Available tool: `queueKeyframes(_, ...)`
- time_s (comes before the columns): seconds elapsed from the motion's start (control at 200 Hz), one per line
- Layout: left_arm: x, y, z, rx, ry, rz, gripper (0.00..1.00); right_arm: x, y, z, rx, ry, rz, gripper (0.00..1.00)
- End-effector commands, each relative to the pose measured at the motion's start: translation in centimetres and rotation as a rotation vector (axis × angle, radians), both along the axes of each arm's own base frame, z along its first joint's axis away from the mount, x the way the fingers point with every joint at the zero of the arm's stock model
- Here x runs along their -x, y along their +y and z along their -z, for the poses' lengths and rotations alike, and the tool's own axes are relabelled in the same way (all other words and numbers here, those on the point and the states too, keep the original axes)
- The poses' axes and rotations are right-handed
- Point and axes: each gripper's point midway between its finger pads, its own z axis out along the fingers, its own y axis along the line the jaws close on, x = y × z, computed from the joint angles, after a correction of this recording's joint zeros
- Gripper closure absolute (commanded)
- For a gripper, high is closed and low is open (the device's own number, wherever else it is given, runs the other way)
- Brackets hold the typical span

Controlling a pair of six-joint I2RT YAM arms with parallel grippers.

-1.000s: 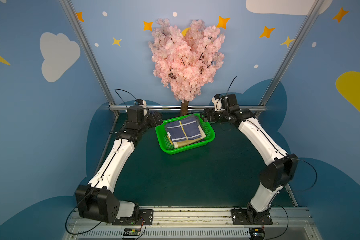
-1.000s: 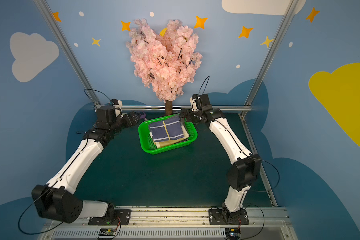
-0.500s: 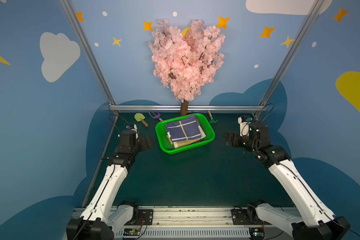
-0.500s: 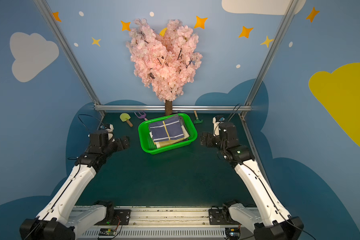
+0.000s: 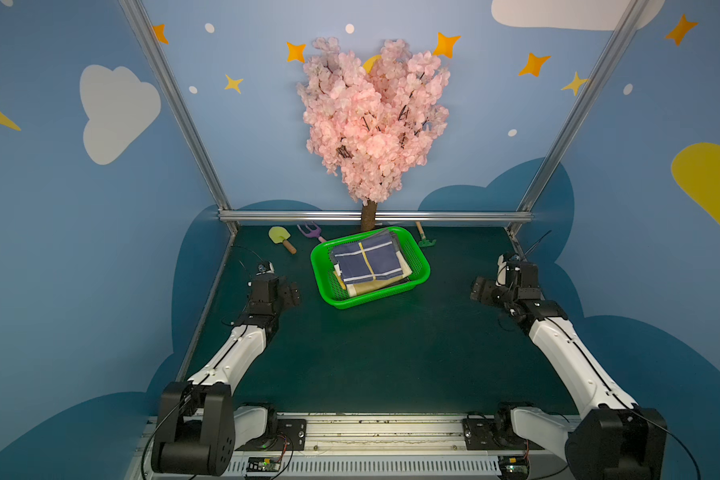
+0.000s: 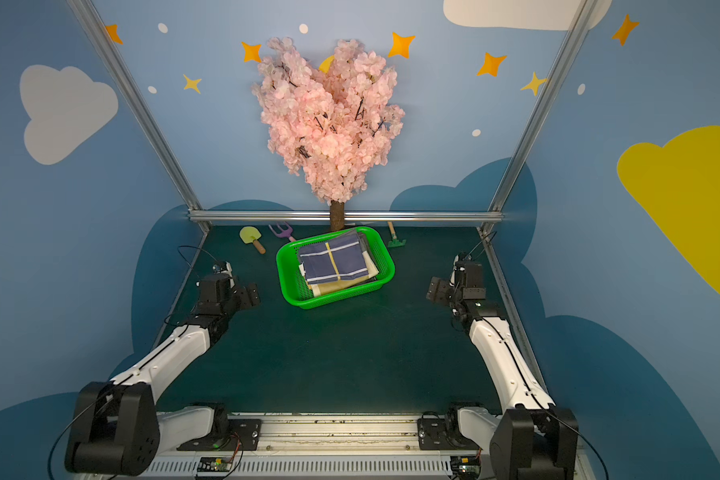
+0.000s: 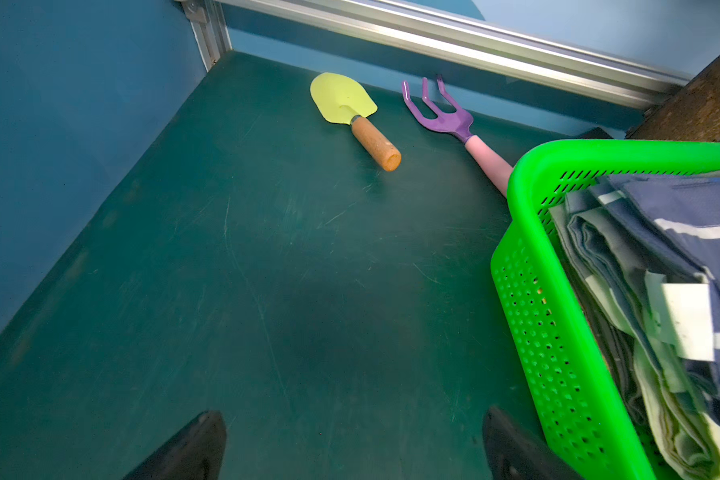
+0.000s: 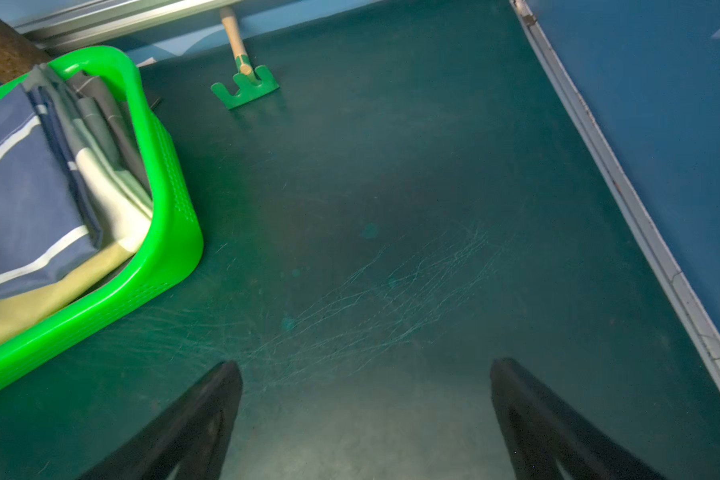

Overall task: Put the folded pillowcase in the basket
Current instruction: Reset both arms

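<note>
- The bright green rectangular perforated plastic basket (image 5: 321, 274) is seen at the far middle of the dark green bench (image 5: 371, 353).
- The folded navy pillowcase with white and yellow stripes (image 5: 368, 262) is found lying inside the basket, on top of a stack of other folded cloths (image 5: 375, 286).
- The left tool (image 7: 356, 440) and the right tool (image 8: 364, 395) are both spread wide, and nothing is held in either.
- A second ago both tools were held at the basket's two ends. They have since been drawn back to either side, well apart from it.
- The placing is therefore judged done. Only the arms' retreat appears to be left.
</note>
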Motion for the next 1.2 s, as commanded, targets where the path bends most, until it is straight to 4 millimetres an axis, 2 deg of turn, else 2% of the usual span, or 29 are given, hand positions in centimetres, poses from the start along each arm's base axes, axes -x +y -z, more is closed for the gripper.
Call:
queueKeyframes(0.0, -2.0, 0.3, -0.3, -0.054, -0.076, 0.021, 0.01, -2.1, -1.0, -0.2, 0.066, -0.059, -0.002, 0.01)
queueKeyframes(0.165, -2.3, 0.3, 1.9, -0.084, -0.036, 0.043, 0.01, -3.7, -1.3, 1.8, 0.12, -0.03, -0.037, 0.01)
queueKeyframes(0.275, -2.1, 0.5, 2.7, -0.099, -0.068, 0.039, 0.01, -4.5, -1.5, 3.3, 0.139, -0.028, -0.034, 0.01)
queueKeyframes(0.461, -2.2, 0.2, 2.4, -0.134, -0.112, 0.078, 0.01, -5.1, -1.9, 5.6, 0.18, -0.069, -0.032, 0.01)
queueKeyframes(0.536, -2.1, 0.1, 2.0, -0.151, -0.146, 0.092, 0.01, -5.3, -1.8, 5.9, 0.191, -0.122, -0.038, 0.01)
queueKeyframes(0.571, -2.1, 0.2, 1.9, -0.157, -0.164, 0.095, 0.01, -5.7, -1.7, 5.4, 0.179, -0.156, -0.035, 0.01)
queueKeyframes(0.591, -2.1, 0.2, 1.8, -0.159, -0.181, 0.101, 0.01, -5.2, -1.7, 6.5, 0.178, -0.138, -0.039, 0.01)
queueKeyframes(0.631, -2.1, 0.3, 1.8, -0.151, -0.219, 0.101, 0.01, -5.2, -1.4, 6.8, 0.18, -0.145, -0.056, 0.01)
queueKeyframes(0.726, -2.2, 0.5, 3.8, -0.113, -0.231, 0.113, 0.01, -5.0, -0.8, 7.4, 0.185, -0.165, -0.082, 0.02)
queueKeyframes(1.001, -2.2, 0.3, 3.9, -0.11, -0.222, 0.127, 0.0, -3.9, 0.5, 9.0, 0.226, -0.275, -0.136, 0.01)
queueKeyframes(1.081, -2.2, 0.3, 4.0, -0.111, -0.216, 0.127, 0.0, -4.1, 0.8, 8.1, 0.222, -0.306, -0.143, 0.01)
queueKeyframes(1.101, -2.2, 0.3, 4.0, -0.112, -0.216, 0.127, 0.0, -3.8, 0.7, 8.7, 0.224, -0.279, -0.147, 0.01)
queueKeyframes(1.196, -2.2, 0.3, 4.1, -0.111, -0.216, 0.127, 0.0, -3.7, 0.9, 8.7, 0.229, -0.283, -0.153, 0.01)
